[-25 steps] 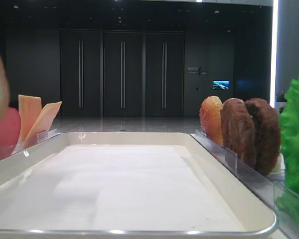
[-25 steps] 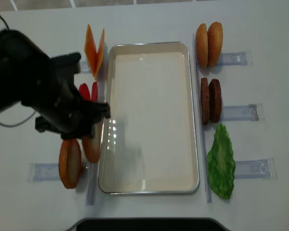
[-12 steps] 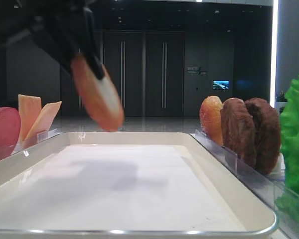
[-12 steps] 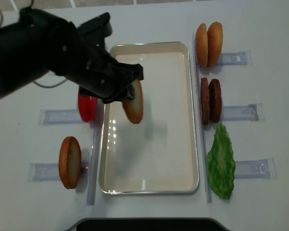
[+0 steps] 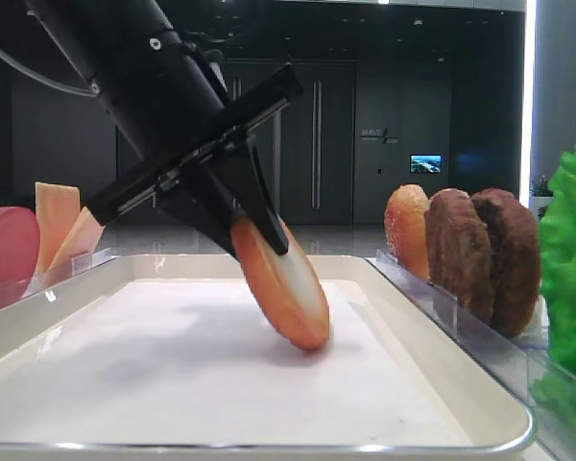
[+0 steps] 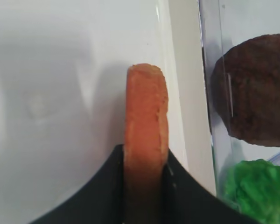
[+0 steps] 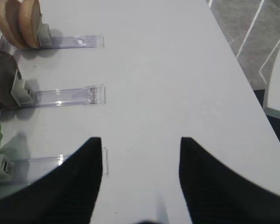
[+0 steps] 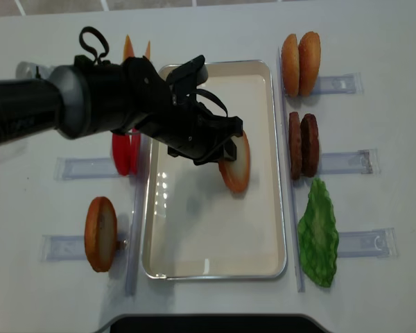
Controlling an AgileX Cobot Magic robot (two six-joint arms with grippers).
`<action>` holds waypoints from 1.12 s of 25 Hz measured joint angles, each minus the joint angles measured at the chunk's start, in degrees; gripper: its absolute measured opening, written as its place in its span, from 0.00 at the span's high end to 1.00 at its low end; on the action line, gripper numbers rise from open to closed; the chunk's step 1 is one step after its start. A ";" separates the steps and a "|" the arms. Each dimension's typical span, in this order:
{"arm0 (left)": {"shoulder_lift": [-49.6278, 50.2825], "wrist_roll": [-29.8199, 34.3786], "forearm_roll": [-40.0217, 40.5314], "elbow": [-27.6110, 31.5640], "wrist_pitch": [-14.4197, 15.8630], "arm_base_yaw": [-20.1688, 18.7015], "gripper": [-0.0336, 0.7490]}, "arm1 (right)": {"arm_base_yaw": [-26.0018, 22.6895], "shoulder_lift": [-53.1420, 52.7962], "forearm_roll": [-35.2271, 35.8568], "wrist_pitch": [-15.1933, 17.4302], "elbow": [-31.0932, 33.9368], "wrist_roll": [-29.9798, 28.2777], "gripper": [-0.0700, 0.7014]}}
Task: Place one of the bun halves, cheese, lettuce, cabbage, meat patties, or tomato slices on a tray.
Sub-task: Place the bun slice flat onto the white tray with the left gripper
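No readable text, labels, brand names or numbers appear in any of the views. In the high exterior view, a small pale wall sign (image 5: 378,135) sits on the dark back wall, far behind and to the right of the left gripper (image 5: 238,207), but its lettering is too small and blurred to make out. Just below and to the right of that sign, a small lit screen (image 5: 425,164) glows blue, and nothing on it can be read. The food items, holders, tray and counter carry no visible markings.
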 joint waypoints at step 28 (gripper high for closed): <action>-10.46 -26.45 36.89 -0.58 19.34 6.88 0.42 | 0.00 0.00 0.00 0.00 0.00 0.00 0.44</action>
